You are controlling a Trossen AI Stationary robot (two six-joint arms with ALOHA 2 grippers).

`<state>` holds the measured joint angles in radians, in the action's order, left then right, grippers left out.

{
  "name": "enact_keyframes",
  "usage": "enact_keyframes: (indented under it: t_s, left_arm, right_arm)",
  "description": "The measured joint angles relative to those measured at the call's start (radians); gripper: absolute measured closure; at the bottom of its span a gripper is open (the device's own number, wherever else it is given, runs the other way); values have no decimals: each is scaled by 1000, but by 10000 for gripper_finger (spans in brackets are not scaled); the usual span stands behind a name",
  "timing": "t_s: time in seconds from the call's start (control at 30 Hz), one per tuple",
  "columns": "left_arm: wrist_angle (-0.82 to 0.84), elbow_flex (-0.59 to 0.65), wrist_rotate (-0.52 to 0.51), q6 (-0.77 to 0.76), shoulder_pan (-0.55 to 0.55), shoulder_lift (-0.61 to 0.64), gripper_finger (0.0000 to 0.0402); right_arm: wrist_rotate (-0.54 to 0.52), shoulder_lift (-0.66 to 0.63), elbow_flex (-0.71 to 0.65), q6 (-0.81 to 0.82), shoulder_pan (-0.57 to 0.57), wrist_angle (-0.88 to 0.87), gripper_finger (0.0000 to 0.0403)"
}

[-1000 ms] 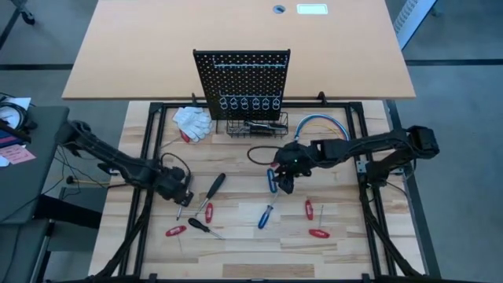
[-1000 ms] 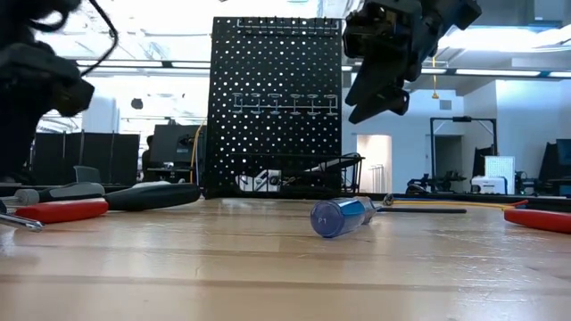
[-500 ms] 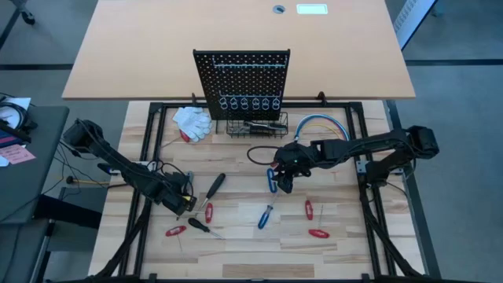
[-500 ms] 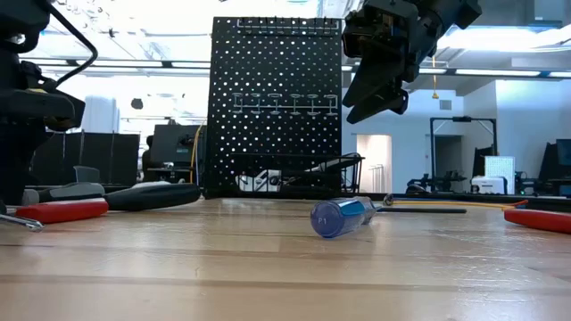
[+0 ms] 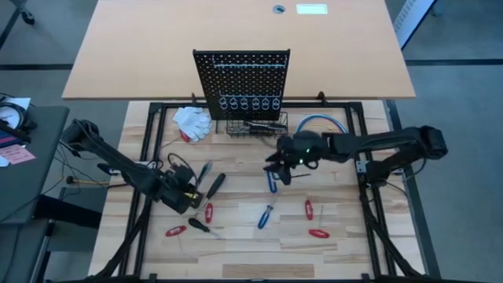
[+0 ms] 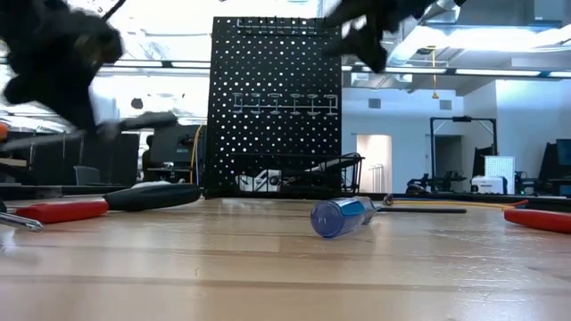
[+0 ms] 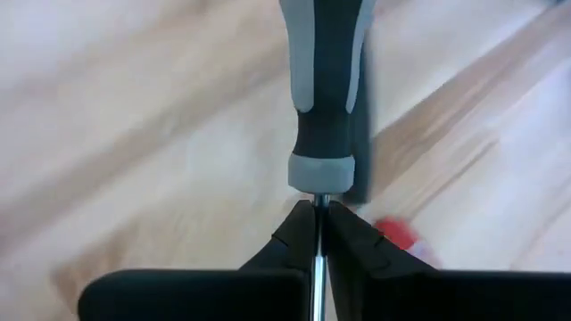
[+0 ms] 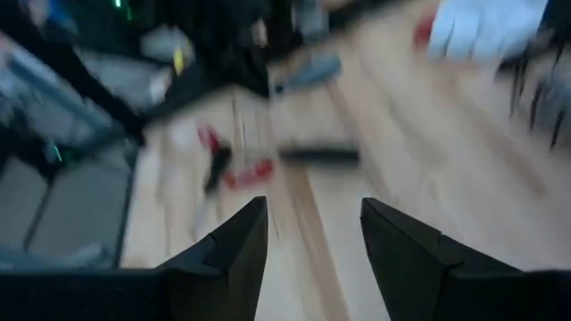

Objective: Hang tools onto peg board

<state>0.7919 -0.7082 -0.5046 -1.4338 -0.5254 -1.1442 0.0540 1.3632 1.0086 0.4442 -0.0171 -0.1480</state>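
While the left gripper (image 5: 191, 187) pinches a screwdriver, the right gripper (image 5: 281, 167) rises with nothing in it.

The left gripper's fingers (image 7: 294, 234) are closed tight on the thin metal shaft of a black and grey screwdriver (image 7: 326, 89), which it holds up off the bench (image 5: 244, 236) near the left edge. The right gripper hangs near the middle of the bench, over a blue hex key, and its fingers (image 8: 230, 247) are spread apart. The peg board (image 5: 242, 75) stands at the back edge, with silver rings (image 5: 249, 104) in a row and a wire basket (image 5: 258, 126) below them. A blue screwdriver (image 5: 266, 215) and small red screwdrivers (image 5: 209, 212) lie flat nearer the front edge. White gloves (image 5: 192, 120) sit by the board's left corner. No words or labels can be read on anything.
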Motion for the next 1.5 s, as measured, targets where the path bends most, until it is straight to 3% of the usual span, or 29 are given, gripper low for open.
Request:
enact_keyframes:
  t_s: [0.2,0.43,0.6,0.77,1.03,1.3,1.5]
  left_arm:
    - [-33,-203,-140,299,89,-2,398]
    - [-238,-364,-166,639,209,-44,400]
    - [-427,-412,-166,820,262,-47,401]
    - [-582,-413,-91,934,298,-48,401]
    - [-637,-413,-15,994,332,-52,401]
    - [-632,-413,-6,998,331,-53,401]
    - [-615,-414,-8,965,331,-53,387]
  right_arm:
    - [0,-23,83,1,-48,151,216]
    - [74,0,110,27,-77,389,172]
    - [80,-3,111,63,-83,400,146]
    - [89,17,111,64,-54,479,145]
    - [76,138,188,90,-29,545,148]
    - [84,199,293,75,-63,483,193]
    - [106,188,326,67,-91,404,298]
